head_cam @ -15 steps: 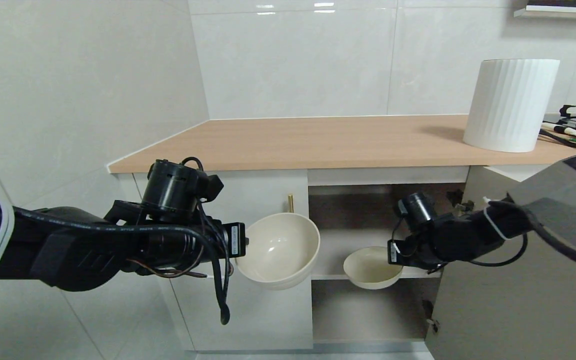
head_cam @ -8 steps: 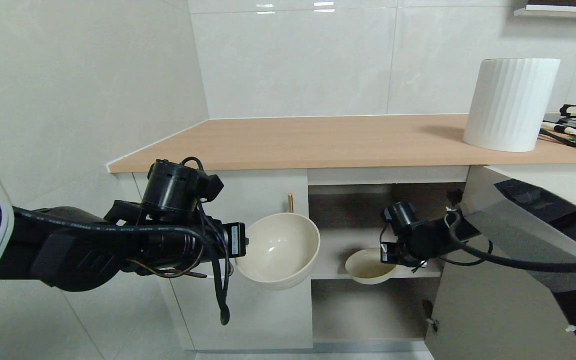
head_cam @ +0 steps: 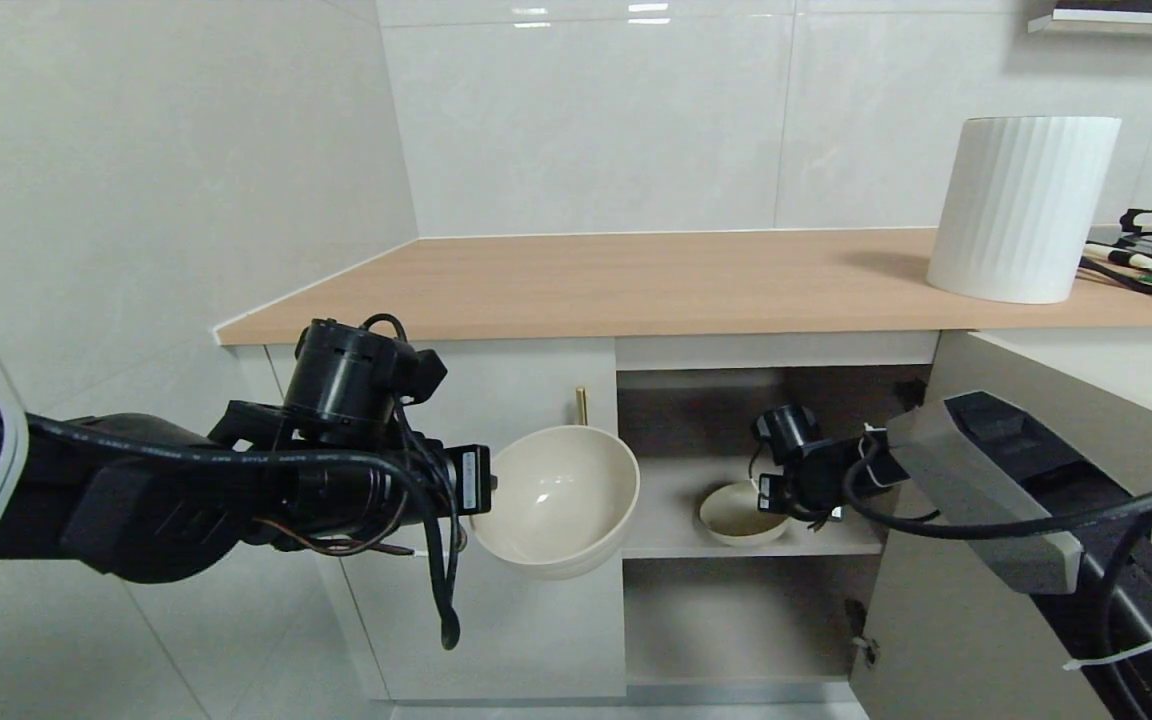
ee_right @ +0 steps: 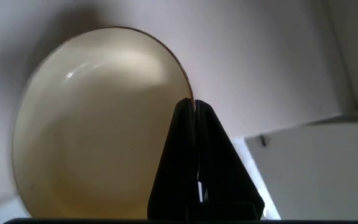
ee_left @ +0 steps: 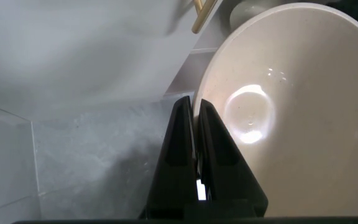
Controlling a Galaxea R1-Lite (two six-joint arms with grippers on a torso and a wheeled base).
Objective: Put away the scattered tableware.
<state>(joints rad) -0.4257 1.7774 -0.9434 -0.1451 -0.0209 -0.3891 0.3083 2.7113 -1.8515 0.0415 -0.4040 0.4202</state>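
Left hand (head_cam: 486, 485): grips large glossy cream bowl (head_cam: 556, 500) by rim.
Right hand (head_cam: 771, 495): grips small cream bowl (head_cam: 731, 512) by rim.
Handling: likely stiff, slick, breakable.

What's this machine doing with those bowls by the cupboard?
The robot is putting bowls away in an open cupboard under the counter. Its right gripper is shut on the rim of a small bowl, held inside the cupboard right at the middle shelf; whether it rests there I cannot tell. Its left gripper grips a larger bowl by the rim, in the air in front of the closed door beside the opening.
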